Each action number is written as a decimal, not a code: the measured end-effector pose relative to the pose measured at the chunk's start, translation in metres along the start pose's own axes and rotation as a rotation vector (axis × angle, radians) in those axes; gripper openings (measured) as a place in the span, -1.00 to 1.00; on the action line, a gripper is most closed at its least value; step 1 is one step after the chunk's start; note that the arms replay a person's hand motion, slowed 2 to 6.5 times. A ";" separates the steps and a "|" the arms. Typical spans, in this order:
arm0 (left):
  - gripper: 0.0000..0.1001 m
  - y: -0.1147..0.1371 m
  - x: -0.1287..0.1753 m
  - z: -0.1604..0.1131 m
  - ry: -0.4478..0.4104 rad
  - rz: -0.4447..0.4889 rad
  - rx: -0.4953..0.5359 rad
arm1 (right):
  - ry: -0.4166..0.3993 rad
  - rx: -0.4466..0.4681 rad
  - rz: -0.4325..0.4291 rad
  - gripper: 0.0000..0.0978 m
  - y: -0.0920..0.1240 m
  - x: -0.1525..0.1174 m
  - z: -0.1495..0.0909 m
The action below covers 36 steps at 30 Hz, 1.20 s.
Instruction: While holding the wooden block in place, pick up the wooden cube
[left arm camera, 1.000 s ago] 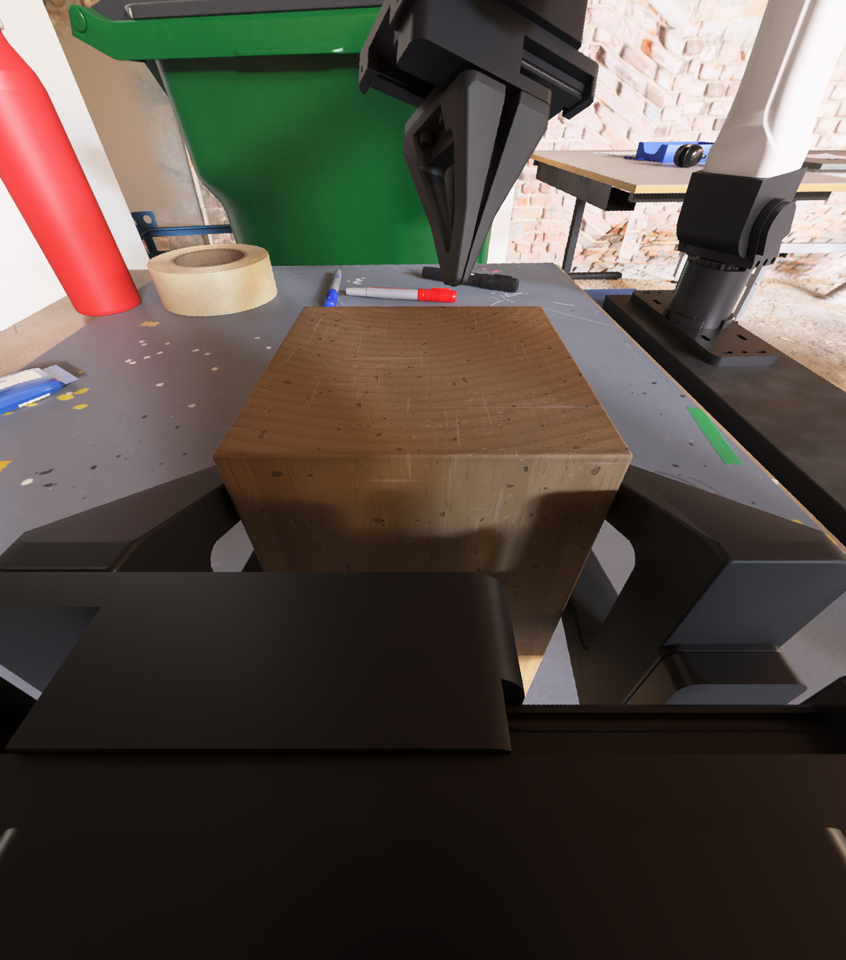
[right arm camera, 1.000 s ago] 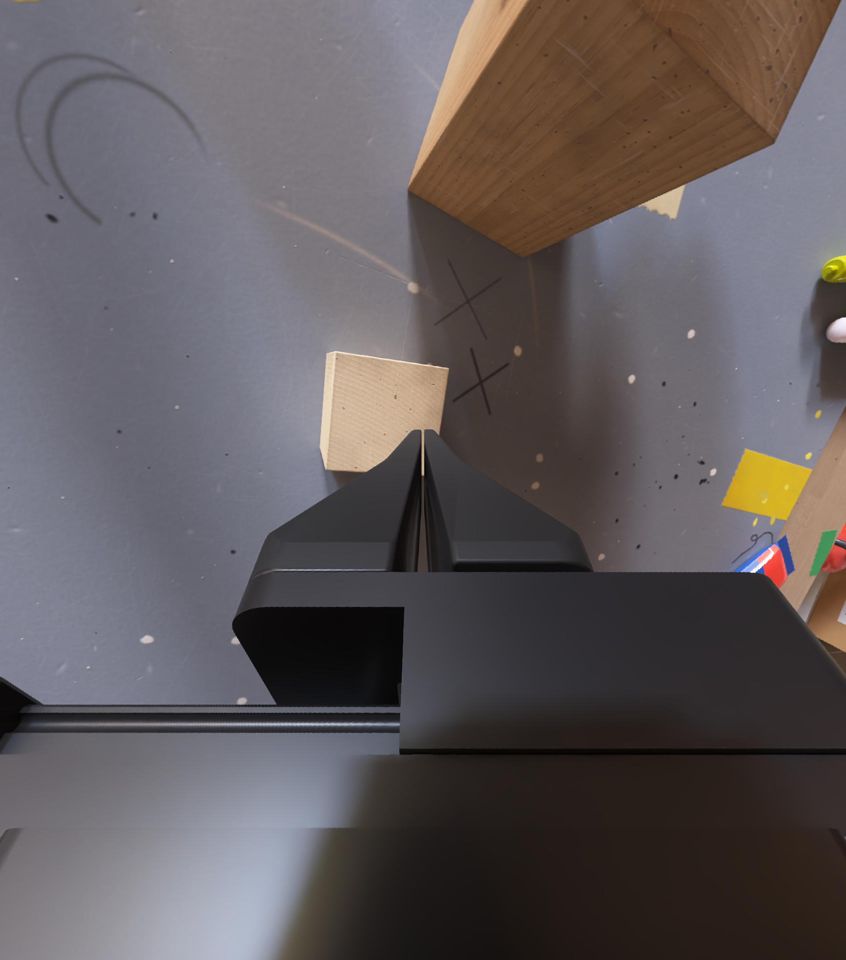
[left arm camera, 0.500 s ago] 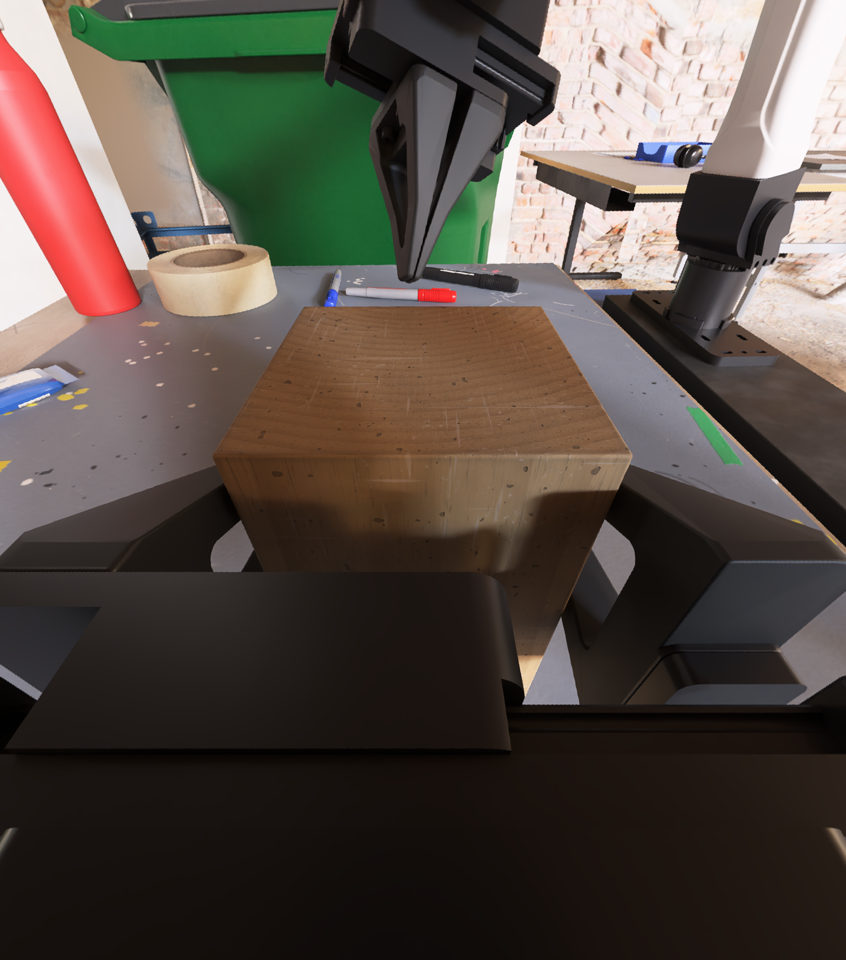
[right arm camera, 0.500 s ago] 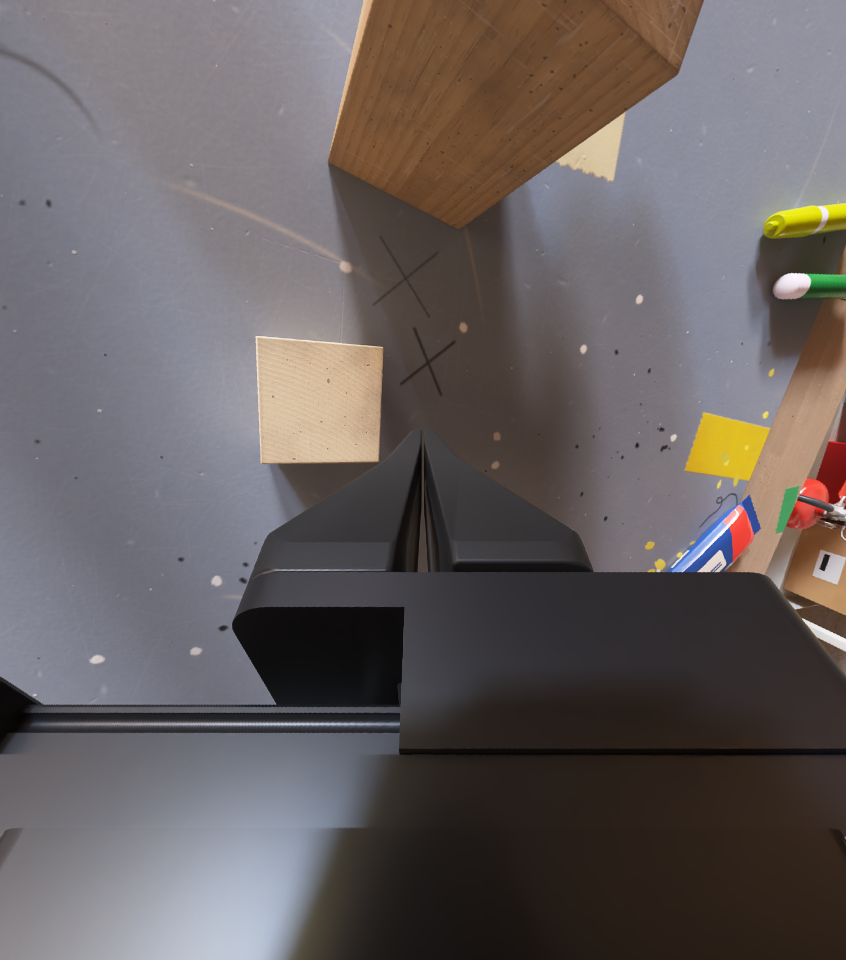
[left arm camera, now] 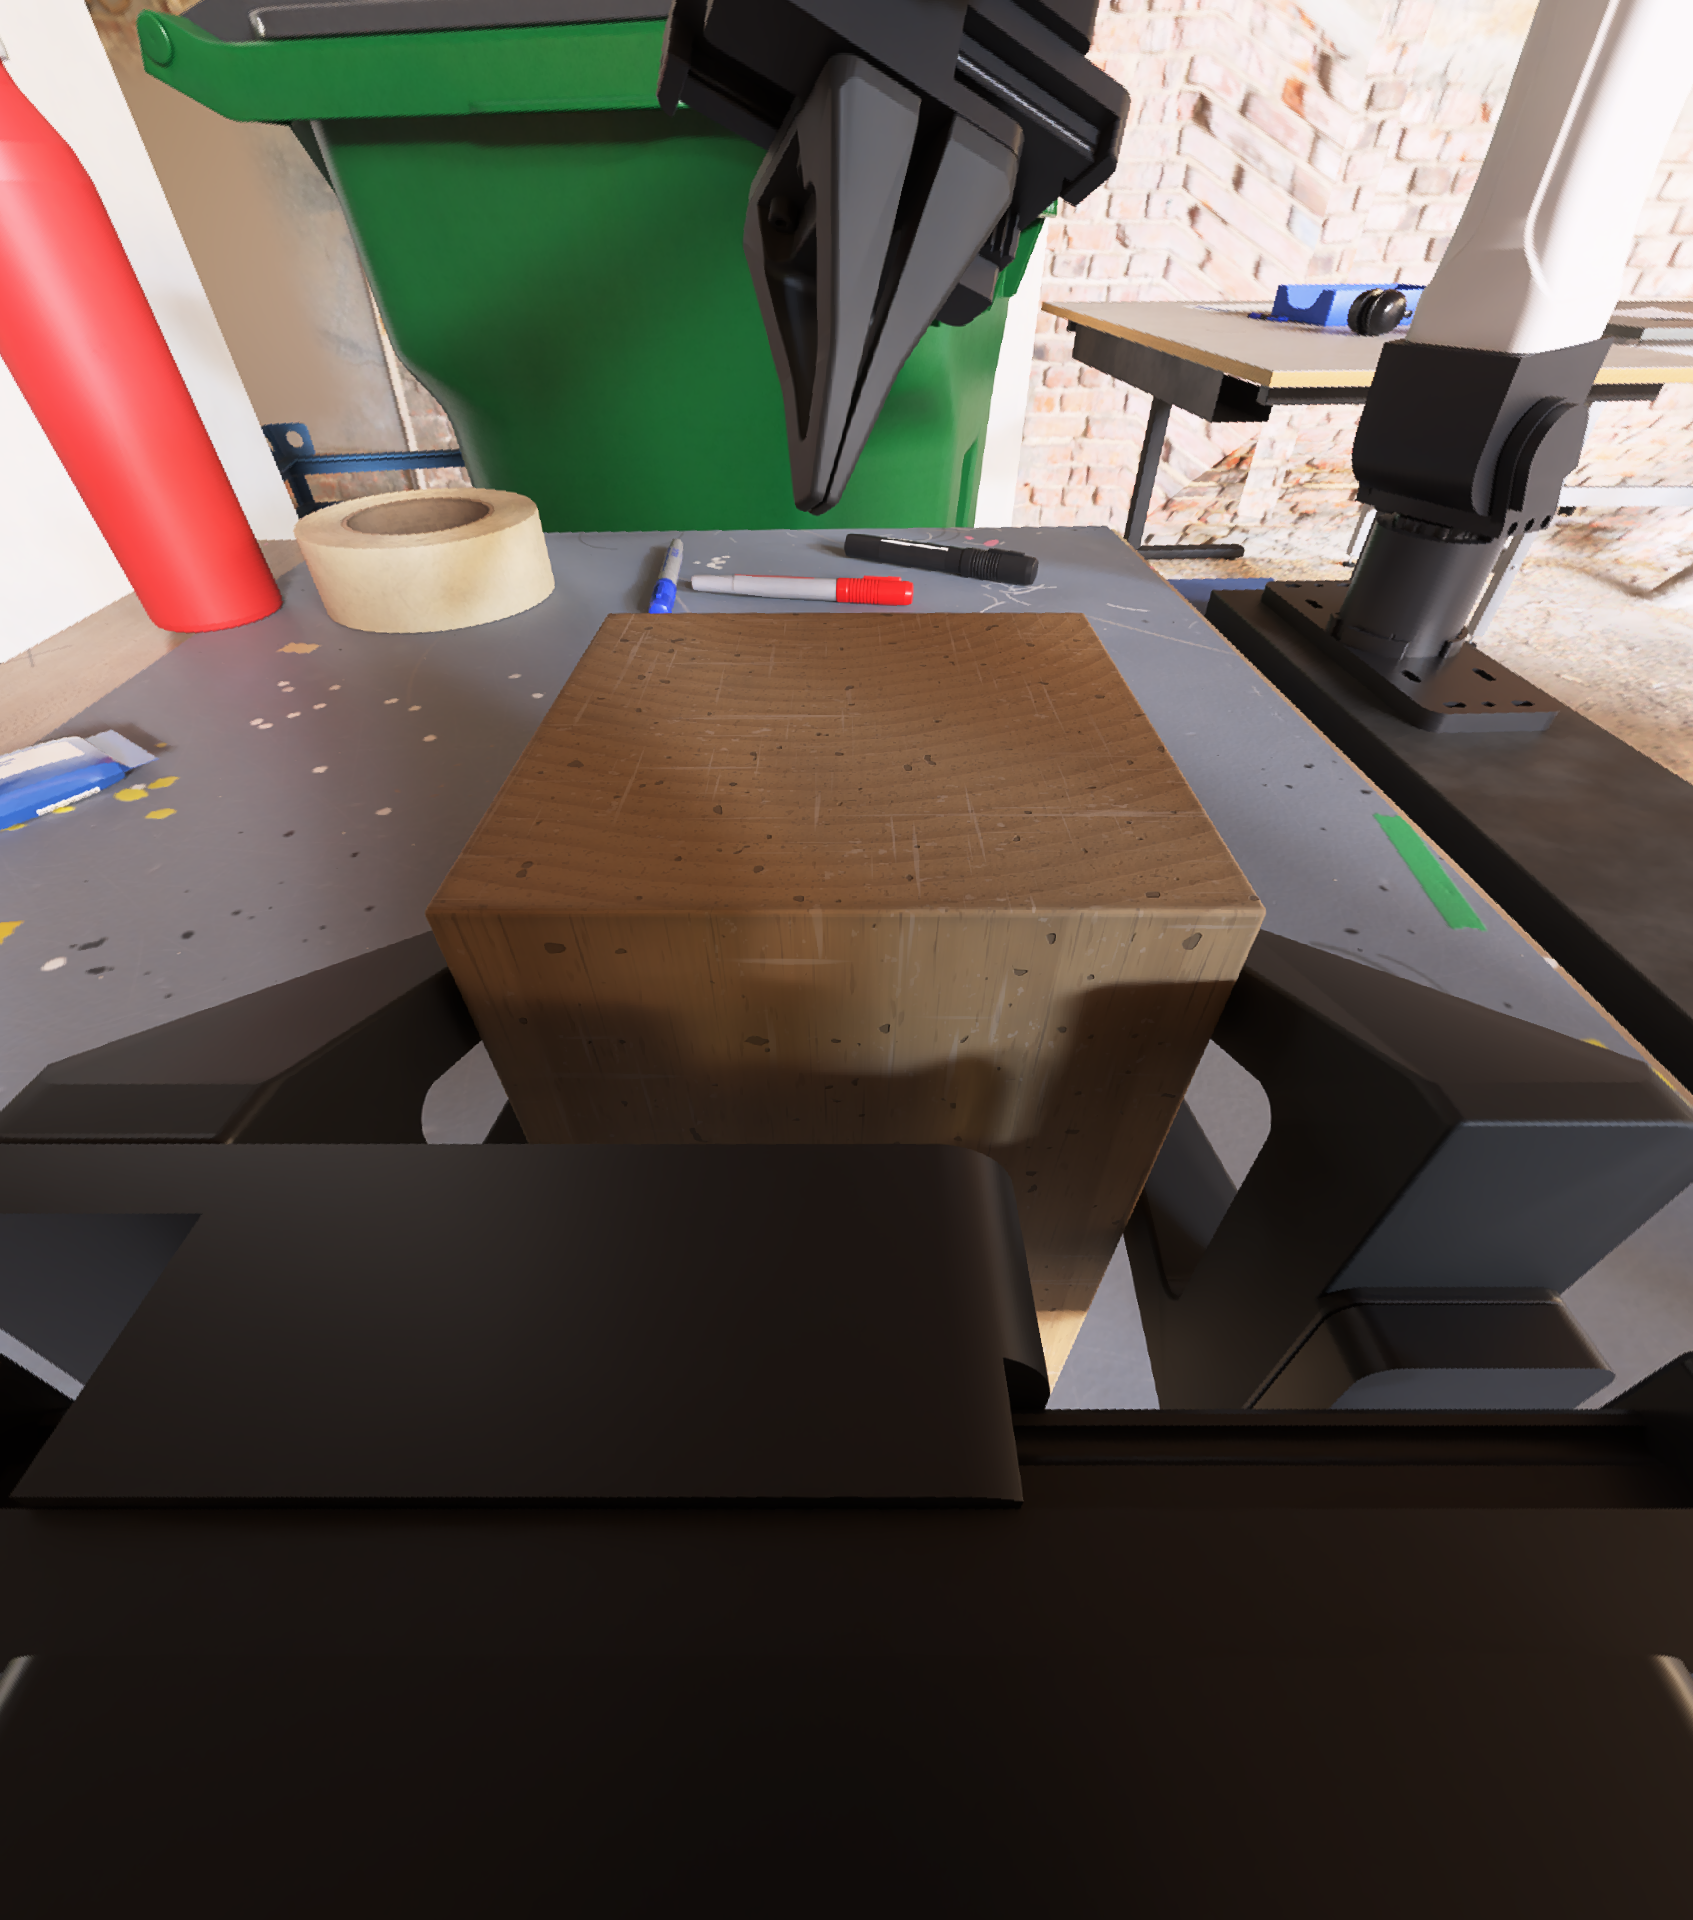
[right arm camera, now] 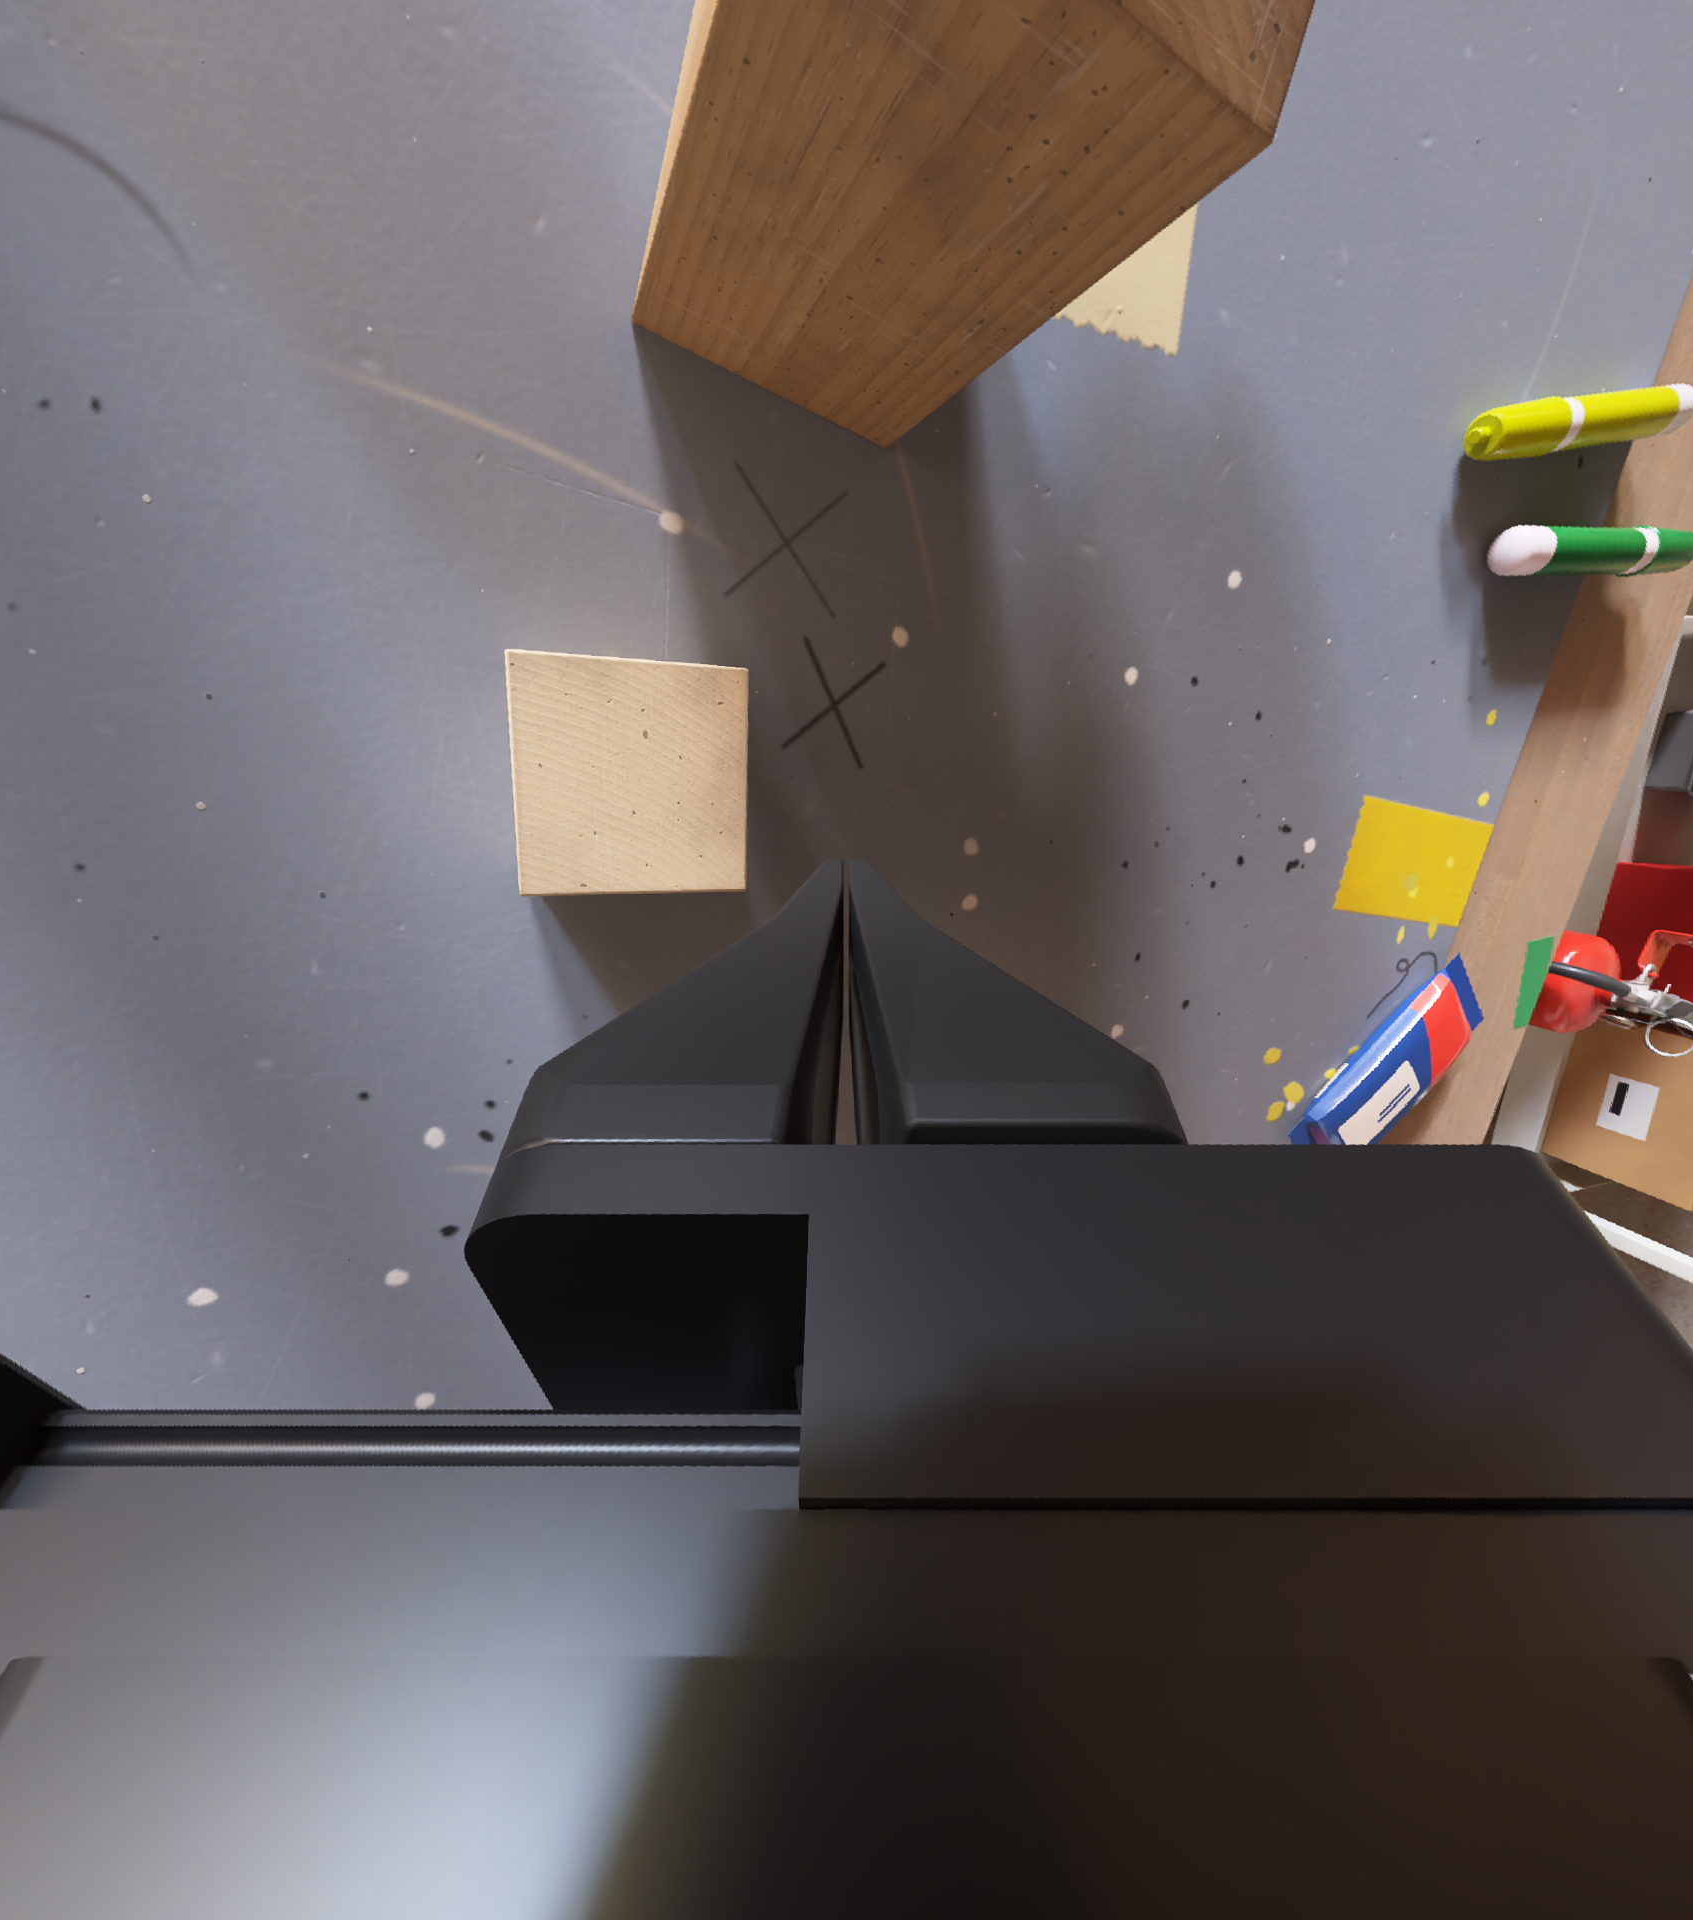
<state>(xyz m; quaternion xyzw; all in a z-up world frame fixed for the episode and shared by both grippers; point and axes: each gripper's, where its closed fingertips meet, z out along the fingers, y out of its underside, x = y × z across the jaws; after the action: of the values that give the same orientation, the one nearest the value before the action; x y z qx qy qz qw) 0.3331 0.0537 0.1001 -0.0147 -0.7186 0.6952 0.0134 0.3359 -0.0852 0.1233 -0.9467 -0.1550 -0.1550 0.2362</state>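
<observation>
The big brown wooden block [left arm camera: 842, 831] stands upright on the grey table [left arm camera: 302, 831]. My left gripper [left arm camera: 847, 966] straddles it, with one finger pressed against each side. The block also shows at the top of the right wrist view [right arm camera: 925, 208]. The small pale wooden cube [right arm camera: 629, 774] lies on the table near the block, apart from it. My right gripper [right arm camera: 844, 873] is shut and empty. It hovers above the table with its tips just right of the cube in its own view. It also hangs beyond the block in the left wrist view [left arm camera: 811, 504]. The cube is hidden in the left wrist view.
A tape roll [left arm camera: 426, 556], a blue pen [left arm camera: 665, 577], a red-capped marker [left arm camera: 800, 589] and a black marker [left arm camera: 941, 558] lie beyond the block. A red cylinder [left arm camera: 73, 364] and a green bin [left arm camera: 561, 312] stand behind. Yellow [right arm camera: 1580, 421] and green [right arm camera: 1590, 549] markers lie by the table edge.
My right gripper, still shut, has moved sideways so the cube now lies to the left of its tips instead of under them. The left gripper and block have not moved.
</observation>
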 end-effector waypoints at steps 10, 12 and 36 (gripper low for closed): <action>0.45 0.000 0.000 0.000 0.000 -0.002 0.001 | 0.013 -0.001 0.017 -0.98 0.005 -0.003 -0.008; 0.45 0.000 0.000 0.000 0.000 -0.002 0.001 | 0.013 -0.002 0.020 -0.98 0.006 -0.005 -0.009; 0.45 0.000 0.000 0.000 0.001 0.000 0.001 | -0.030 0.010 0.152 -0.46 0.027 -0.037 -0.012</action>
<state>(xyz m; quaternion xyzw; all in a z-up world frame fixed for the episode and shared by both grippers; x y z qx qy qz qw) 0.3332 0.0538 0.1001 -0.0149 -0.7184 0.6954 0.0137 0.3096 -0.1224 0.1089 -0.9567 -0.0868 -0.1215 0.2497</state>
